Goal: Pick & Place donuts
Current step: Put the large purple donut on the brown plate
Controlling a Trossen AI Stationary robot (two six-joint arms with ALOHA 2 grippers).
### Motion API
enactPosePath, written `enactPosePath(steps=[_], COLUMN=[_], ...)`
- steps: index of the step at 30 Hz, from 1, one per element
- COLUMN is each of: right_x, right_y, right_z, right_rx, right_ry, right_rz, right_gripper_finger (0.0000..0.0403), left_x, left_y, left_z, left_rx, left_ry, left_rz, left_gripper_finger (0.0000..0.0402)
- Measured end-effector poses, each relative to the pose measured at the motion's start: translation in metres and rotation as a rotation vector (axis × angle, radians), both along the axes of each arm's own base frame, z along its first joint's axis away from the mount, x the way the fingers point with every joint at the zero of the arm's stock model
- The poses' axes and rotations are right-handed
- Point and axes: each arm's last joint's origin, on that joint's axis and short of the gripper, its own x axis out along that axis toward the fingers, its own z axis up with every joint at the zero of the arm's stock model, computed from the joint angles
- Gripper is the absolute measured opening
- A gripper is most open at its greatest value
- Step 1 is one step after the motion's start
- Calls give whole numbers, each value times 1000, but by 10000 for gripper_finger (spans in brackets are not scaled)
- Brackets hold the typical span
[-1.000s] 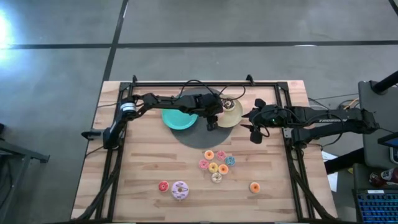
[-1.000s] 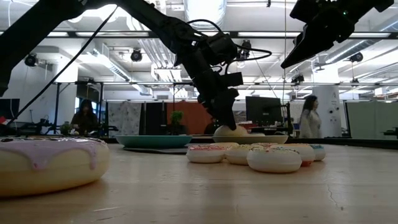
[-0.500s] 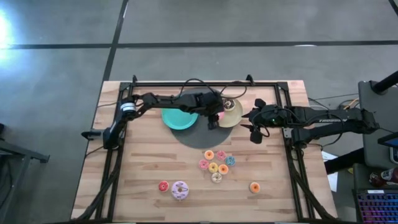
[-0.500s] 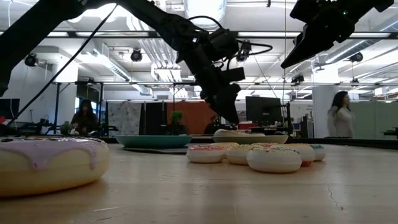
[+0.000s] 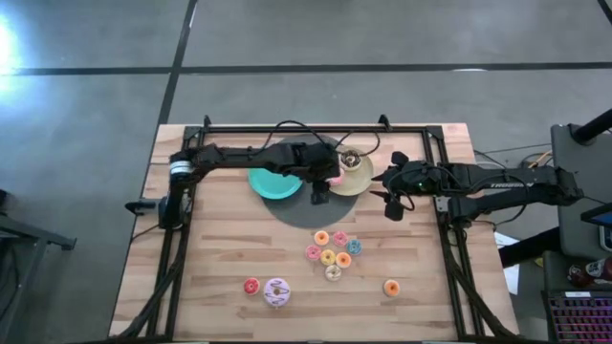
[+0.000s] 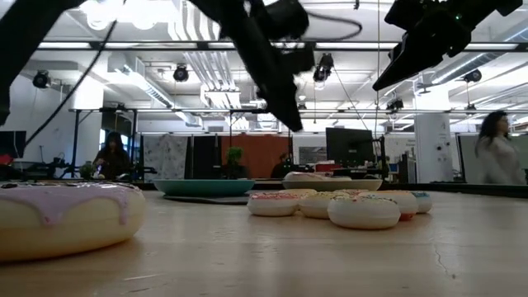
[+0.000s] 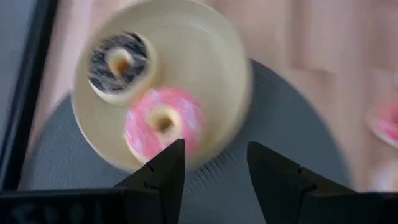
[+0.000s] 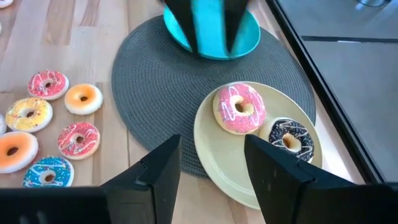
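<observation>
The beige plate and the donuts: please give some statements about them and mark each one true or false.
1. The beige plate holds two donuts. True: the pink donut and the chocolate donut.
2. The teal plate holds one donut. False: nothing lies on it.
3. The left hand grips the pink donut. False: it is open and empty, above the plate.
4. The lilac donut lies on the bare table. True.
5. The right hand holds a donut. False: it is open and empty.

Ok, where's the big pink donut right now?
The pink donut lies on the beige plate, beside the chocolate donut. In the high view that plate sits at the grey mat's far right edge, right of the teal plate.
</observation>
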Motion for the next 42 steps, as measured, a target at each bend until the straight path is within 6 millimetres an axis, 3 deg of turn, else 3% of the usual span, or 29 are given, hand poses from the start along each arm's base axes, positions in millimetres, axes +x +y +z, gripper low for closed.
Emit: enactPosePath(steps=[6,10,15,21,26,35,42], right_x=[1,3,5,7,9,25,42], right_y=[3,7,14,21,31,55,66], right_z=[0,-1,-1,1,-3,-27,-44], right_rx=[31,35,39,68,109,178,168], right_ry=[-14,-30,-62,-107,-122,-55,-15], right_rz=[42,68,106,127,149,188,217], right_gripper_finger=[167,167,166,166,166,166,166], left_x=[-49,-91,-144,-190,-207,-219,-232], left_y=[-39,-64,-87,-101,-109,-126,-154], left_z=[43,54,49,22,-4,-42,-54], left_rx=[-17,-40,-91,-166,-208,-307,-496], left_ry=[-45,-145,-342,-490,-531,-490,-400], left_rz=[-50,-74,-87,-63,-42,-58,-114], left_gripper_finger=[147,147,147,147,147,147,147])
